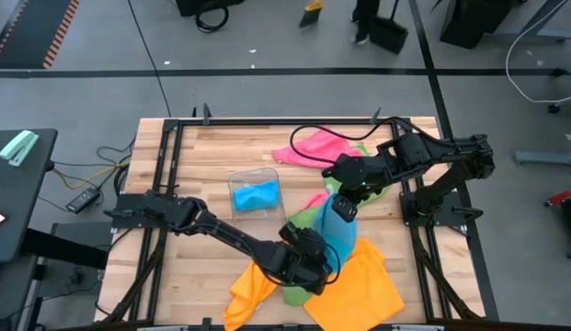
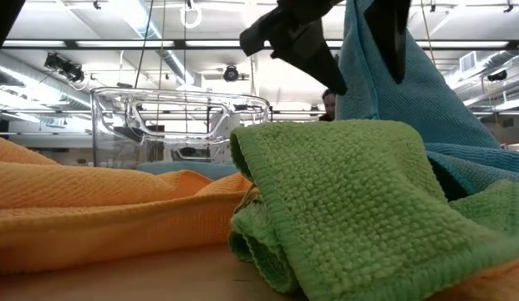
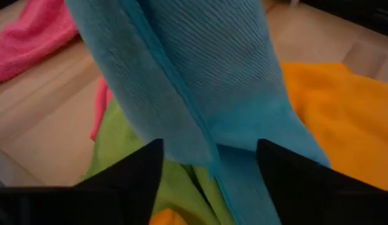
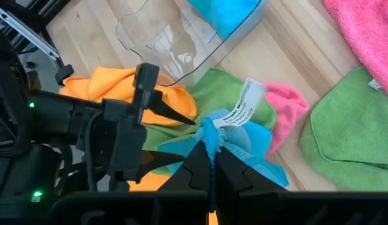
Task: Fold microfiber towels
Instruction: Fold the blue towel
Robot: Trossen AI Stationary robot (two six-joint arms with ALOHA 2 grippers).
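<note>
Because the blue towel (image 1: 340,230) hangs limp from the right gripper (image 4: 212,164) pinching its corner, I steer the wide-open left gripper (image 3: 209,164) toward its lower hem, above the heap of towels.

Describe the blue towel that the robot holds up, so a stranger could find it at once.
On the wooden table, look at the heap of towels. The sky-blue towel hangs there from the shut right gripper. It alone is lifted; the other blue towel lies in the clear tray.
</note>
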